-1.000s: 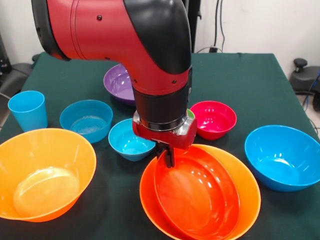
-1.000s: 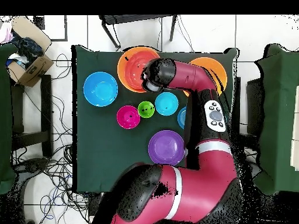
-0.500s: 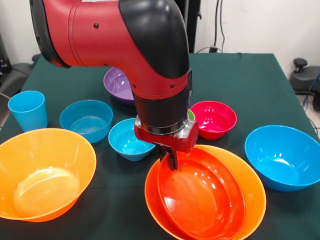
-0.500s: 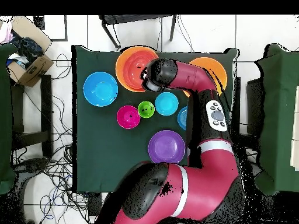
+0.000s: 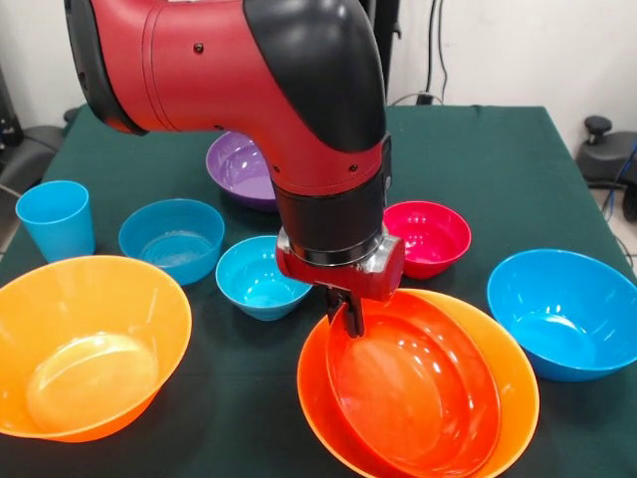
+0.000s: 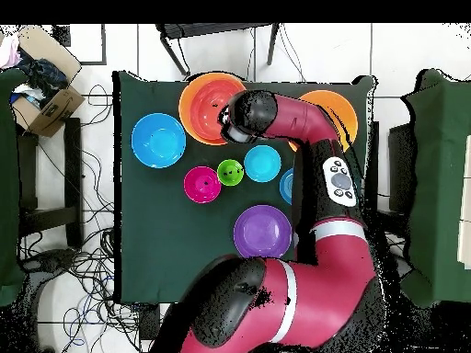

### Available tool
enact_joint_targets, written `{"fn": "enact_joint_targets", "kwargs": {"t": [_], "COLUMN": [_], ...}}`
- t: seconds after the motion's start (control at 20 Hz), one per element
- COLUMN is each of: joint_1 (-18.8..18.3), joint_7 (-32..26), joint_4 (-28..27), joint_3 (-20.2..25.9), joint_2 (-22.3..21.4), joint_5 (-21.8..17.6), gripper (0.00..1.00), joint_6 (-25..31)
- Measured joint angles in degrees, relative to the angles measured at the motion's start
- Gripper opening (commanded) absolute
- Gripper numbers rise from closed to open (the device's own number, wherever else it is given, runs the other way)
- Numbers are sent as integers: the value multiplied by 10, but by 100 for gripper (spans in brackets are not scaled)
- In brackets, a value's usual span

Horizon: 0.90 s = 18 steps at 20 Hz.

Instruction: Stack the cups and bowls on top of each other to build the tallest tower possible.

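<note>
My gripper [image 5: 350, 317] is shut on the far-left rim of the red-orange bowl [image 5: 418, 388], which sits nested in a big orange bowl [image 5: 520, 390] at the front; overhead both show at the far edge, the red-orange bowl [image 6: 210, 99] included. The second big orange bowl [image 5: 90, 349] stands at the front left. The light blue cup [image 5: 55, 219] stands upright at the left. The lime green cup [image 6: 230, 171] shows only overhead, between the pink-red bowl [image 5: 428, 237] and a small blue bowl [image 5: 261, 279]. Other blue bowls [image 5: 171, 239] [image 5: 562, 309] and the purple bowl [image 5: 239, 169] stand apart.
The table [image 5: 478, 159] has a dark green cloth. The arm [image 5: 249, 80] hangs over its middle and hides part of the purple bowl. Overhead, a cardboard box [image 6: 41, 96] and cables lie on the floor beside the table.
My gripper has moved right in the front view, and the red-orange bowl and the orange bowl under it have slid right with it.
</note>
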Motion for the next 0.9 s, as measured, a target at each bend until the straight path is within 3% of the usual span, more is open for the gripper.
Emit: {"fn": "enact_joint_targets", "kwargs": {"t": [0.5,0.9], "joint_1": [12,26], "joint_7": [0,0], "joint_4": [0,0], "joint_3": [-7,-15], "joint_2": [-10,-30], "joint_5": [-5,-49], "gripper": [0,0], "joint_6": [0,11]}}
